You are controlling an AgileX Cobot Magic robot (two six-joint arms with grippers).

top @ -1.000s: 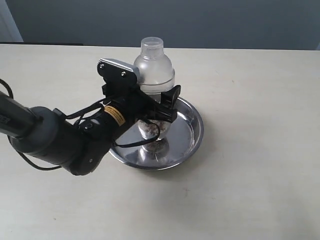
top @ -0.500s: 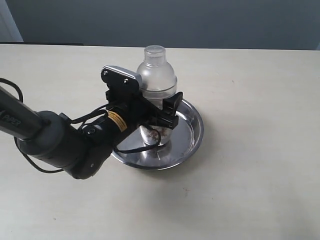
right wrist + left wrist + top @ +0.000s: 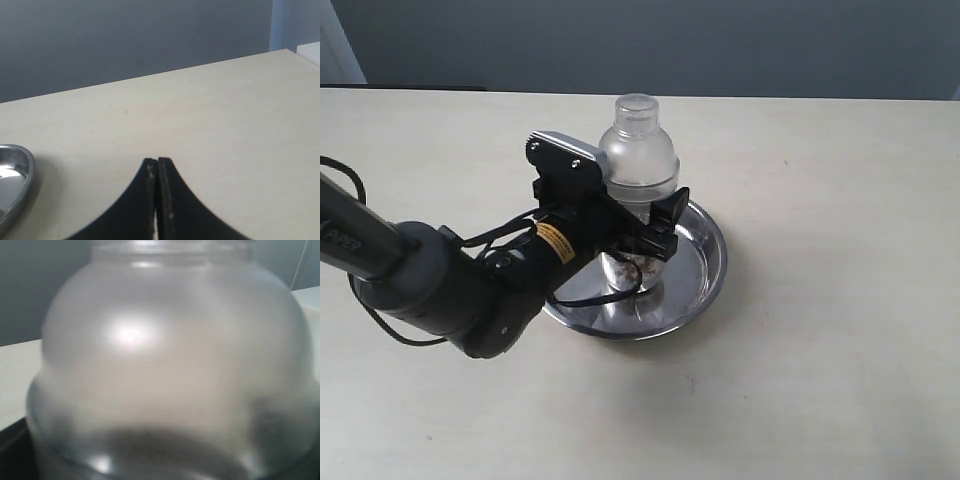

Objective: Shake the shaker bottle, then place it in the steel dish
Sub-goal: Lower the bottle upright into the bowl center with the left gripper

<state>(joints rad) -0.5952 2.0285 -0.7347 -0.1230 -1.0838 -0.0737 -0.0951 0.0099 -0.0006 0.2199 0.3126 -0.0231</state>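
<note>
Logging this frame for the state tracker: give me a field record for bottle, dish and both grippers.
bottle: upright, lower end inside the dish, brown granules near the bottom
dish: on the table, bottle near its middle
left gripper: open around the bottle's body, below the dome
right gripper: shut, empty, over bare table beside the dish
bottle-dish contact: yes
stage: bottle in dish, released
</note>
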